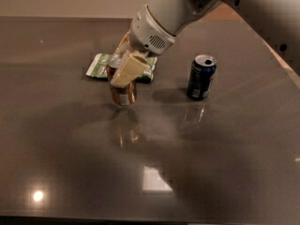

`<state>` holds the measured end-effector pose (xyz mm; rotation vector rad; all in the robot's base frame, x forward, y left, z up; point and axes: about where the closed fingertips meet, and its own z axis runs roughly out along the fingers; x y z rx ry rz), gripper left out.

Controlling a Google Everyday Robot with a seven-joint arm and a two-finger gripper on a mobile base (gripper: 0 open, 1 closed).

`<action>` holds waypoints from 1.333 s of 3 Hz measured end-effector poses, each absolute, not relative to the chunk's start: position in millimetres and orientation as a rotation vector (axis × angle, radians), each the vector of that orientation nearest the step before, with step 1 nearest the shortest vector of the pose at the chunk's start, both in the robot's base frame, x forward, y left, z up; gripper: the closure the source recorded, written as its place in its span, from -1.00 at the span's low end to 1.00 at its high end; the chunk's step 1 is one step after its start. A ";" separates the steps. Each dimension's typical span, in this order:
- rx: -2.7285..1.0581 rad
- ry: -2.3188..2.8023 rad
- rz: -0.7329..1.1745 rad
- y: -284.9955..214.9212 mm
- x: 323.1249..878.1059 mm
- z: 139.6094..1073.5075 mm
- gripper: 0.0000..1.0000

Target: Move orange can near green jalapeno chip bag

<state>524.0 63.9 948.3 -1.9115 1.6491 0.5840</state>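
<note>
Left of centre, the gripper [120, 77] pinches the orange can [123, 94] upright, carrying it just in front of the green jalapeno chip bag [99, 66], so it lands close, well apart from the blue can [201, 78].

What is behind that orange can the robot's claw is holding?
The green jalapeno chip bag lies flat on the table right behind the orange can. Its left end shows; the can and the gripper clamped around it cover the bag's middle.
</note>
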 end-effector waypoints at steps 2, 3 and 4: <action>-1.882 1.686 0.584 81.2 561.9 927.4 1.00; -1.880 1.688 0.575 88.6 576.3 918.0 0.62; -1.875 1.683 0.571 94.7 587.6 913.8 0.17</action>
